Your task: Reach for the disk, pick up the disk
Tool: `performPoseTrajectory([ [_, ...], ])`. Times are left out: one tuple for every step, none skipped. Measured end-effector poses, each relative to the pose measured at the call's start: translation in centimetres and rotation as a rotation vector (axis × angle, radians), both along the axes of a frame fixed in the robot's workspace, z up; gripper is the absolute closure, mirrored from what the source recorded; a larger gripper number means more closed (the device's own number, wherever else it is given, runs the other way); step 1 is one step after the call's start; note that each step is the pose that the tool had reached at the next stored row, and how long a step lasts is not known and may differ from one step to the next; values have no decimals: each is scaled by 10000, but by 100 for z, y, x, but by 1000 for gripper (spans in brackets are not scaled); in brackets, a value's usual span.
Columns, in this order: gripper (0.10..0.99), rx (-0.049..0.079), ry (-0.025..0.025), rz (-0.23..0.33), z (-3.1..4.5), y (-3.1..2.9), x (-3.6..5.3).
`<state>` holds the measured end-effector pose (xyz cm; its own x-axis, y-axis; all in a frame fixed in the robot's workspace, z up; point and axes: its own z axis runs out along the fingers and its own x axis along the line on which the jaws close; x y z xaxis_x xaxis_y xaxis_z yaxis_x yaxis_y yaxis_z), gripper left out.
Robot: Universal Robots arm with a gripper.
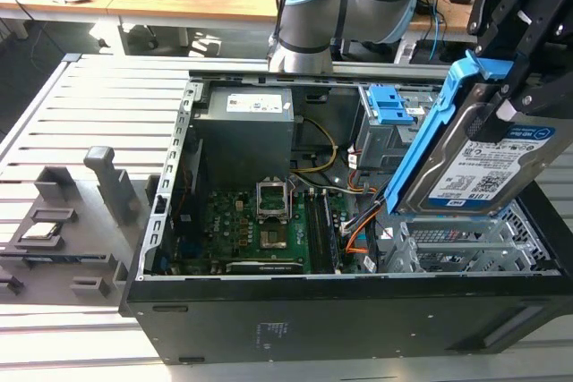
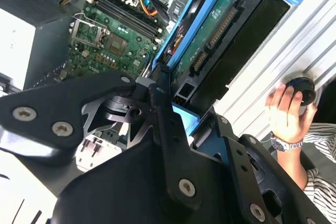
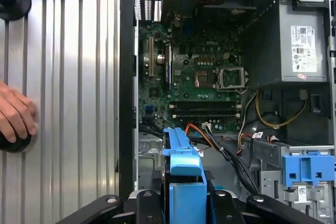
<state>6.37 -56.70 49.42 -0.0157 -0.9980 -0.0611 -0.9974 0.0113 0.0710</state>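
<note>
- Exterior view: the rectangular silver-grey metal disk [image 1: 488, 167] with a white-and-blue label, framed by a bright blue plastic bracket, hangs tilted above the open drive bay at the exterior view's right, clear of the case.
- The black end effector [image 1: 528, 87] is pinching the disk at its upper end; its dark linkage reaches in from the upper right corner.
- In the second wrist view the disk [image 2: 220, 30] shows its green circuit-board underside, with the black end-effector fingers [image 2: 163, 108] clamped across the blue bracket.
- In the first wrist view the blue bracket edge of the disk [image 3: 184, 177] stands between the black linkage bars.
- Below lies the open black computer case [image 1: 340, 319] on the slatted grey metal bench [image 1: 89, 96], with a green motherboard [image 1: 260, 230] and a grey power supply box [image 1: 246, 131] inside.
- A blue plastic drive-bay latch [image 1: 391, 103] sits at the far side of the case.
- A person's hand [image 3: 16, 114] rests on a black knob on the bench beside the case.
</note>
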Motion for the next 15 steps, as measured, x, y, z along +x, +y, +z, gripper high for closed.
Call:
performPoseTrajectory([
  [718, -2, 6, 0, -6, 20, 21],
  [718, -4, 9, 0, -9, 30, 33],
  [718, -5, 11, 0, -12, 40, 45],
  [718, -7, 16, 0, -15, 48, 60],
  [718, -7, 21, 0, -19, 52, 69],
  [718, -6, 29, 0, -27, 56, 84],
  [718, -7, 35, 0, -31, 60, 96],
  [718, -8, 40, -1, -34, 63, 112],
  [718, -7, 44, 0, -37, 68, 131],
  [718, -7, 46, 1, -39, 70, 141],
  [718, -7, 50, 1, -43, 73, 155],
  [718, -8, 54, 0, -49, 77, 171],
  [718, -7, 57, 0, -54, 80, 184],
  [718, -8, 60, 0, -59, 82, 197],
  [718, -9, 63, 0, -67, 84, 210],
])
